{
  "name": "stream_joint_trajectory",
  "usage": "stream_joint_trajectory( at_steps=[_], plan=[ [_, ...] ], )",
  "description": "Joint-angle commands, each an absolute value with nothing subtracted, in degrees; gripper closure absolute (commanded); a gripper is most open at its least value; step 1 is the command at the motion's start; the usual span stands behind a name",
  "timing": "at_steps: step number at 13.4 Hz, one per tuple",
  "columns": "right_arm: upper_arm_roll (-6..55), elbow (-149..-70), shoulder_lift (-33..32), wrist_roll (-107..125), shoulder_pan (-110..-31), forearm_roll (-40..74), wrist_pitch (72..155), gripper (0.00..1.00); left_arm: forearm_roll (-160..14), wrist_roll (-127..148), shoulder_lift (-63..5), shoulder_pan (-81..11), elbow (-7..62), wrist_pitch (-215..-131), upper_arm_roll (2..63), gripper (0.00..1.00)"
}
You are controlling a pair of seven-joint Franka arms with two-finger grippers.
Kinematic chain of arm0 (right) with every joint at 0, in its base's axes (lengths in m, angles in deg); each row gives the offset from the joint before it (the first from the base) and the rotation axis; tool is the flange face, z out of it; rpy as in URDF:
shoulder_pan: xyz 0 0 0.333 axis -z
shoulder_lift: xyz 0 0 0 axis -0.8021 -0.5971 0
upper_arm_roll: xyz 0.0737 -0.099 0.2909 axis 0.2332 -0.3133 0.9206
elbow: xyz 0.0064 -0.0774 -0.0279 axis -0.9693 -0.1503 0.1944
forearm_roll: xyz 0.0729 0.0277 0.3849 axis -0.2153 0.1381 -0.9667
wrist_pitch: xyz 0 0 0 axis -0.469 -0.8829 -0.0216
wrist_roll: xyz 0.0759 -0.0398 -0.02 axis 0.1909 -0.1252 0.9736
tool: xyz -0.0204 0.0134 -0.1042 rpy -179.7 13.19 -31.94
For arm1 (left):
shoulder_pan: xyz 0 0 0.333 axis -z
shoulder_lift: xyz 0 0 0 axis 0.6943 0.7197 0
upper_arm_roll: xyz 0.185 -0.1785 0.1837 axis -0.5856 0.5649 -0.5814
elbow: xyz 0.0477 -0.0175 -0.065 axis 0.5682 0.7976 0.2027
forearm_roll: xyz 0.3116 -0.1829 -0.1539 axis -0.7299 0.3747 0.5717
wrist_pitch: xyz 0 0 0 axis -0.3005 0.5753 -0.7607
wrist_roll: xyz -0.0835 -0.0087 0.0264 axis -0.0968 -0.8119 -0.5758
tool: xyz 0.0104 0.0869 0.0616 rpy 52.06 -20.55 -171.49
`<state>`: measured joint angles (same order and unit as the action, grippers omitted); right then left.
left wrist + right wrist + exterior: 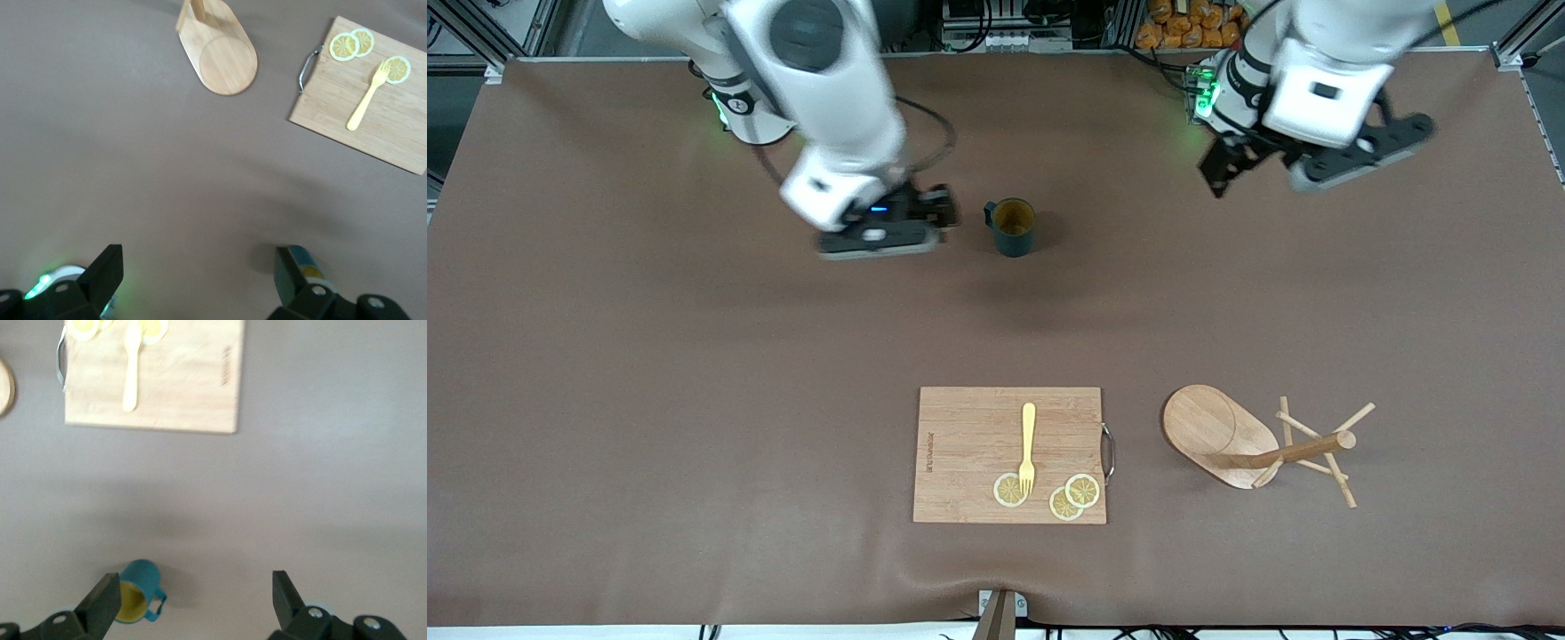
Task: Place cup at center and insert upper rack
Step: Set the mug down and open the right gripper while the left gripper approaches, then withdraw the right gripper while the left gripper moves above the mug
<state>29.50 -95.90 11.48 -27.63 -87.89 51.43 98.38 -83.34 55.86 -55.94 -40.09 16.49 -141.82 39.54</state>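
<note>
the right gripper [889, 227] is seen in the front view hanging over bare brown table [649, 373] toward the right arm's end, its fingers hidden there under the wrist housing; in the right wrist view the same gripper [193, 603] is shown with its two dark fingers [285, 597] spread wide apart and nothing between them. the cup [1012, 227] stands upright on the table just beside this gripper, handle turned toward it, tan inside showing. in the right wrist view the cup [137, 593] is partly covered by one finger, a closeness the front view does not make plain.

nearer the front camera than the cup lies a cutting board [1009, 453] with a yellow fork [1028, 446] and three lemon slices [1074, 496] on it; the metal handle [1109, 452] on its edge is seen in all three views.

the upper rack [1254, 444] stands upright toward the left arm's end of the table, well apart from the cup, its oval base flat on the table, post and pegs above it. only the base [220, 57], the lower part of the post and part of a peg are caught in the left wrist view; the rest is cut off there.

the left gripper [1303, 164] is held over the table near its own base, well apart from the rack; its fingers [107, 270] are shown wide apart and empty in the left wrist view
</note>
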Motion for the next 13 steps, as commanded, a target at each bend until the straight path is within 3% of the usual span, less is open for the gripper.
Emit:
stream_joint_trajectory(
  at_steps=[1,5,9,13],
  plan=[
    [30.8,-97.6,18.8,-25.2,-79.8,51.6,93.3,0.0,-86.1,68.2,-55.7,-40.2,16.5,-142.5,46.9,0.0],
    [30.7,-96.8,24.7,-12.2,-69.0,51.7,86.4,0.0,-94.6,90.3,-49.6,-36.4,16.3,-142.9,56.1,0.0],
    [30.0,-97.3,28.1,-4.8,-59.6,51.9,83.5,0.0,-104.7,113.6,-40.0,-23.8,15.8,-145.5,56.2,0.0],
    [24.3,-97.5,28.3,4.9,-57.6,52.7,82.6,0.0,-112.6,132.2,-28.8,-13.7,14.1,-145.7,55.7,0.0]
  ],
)
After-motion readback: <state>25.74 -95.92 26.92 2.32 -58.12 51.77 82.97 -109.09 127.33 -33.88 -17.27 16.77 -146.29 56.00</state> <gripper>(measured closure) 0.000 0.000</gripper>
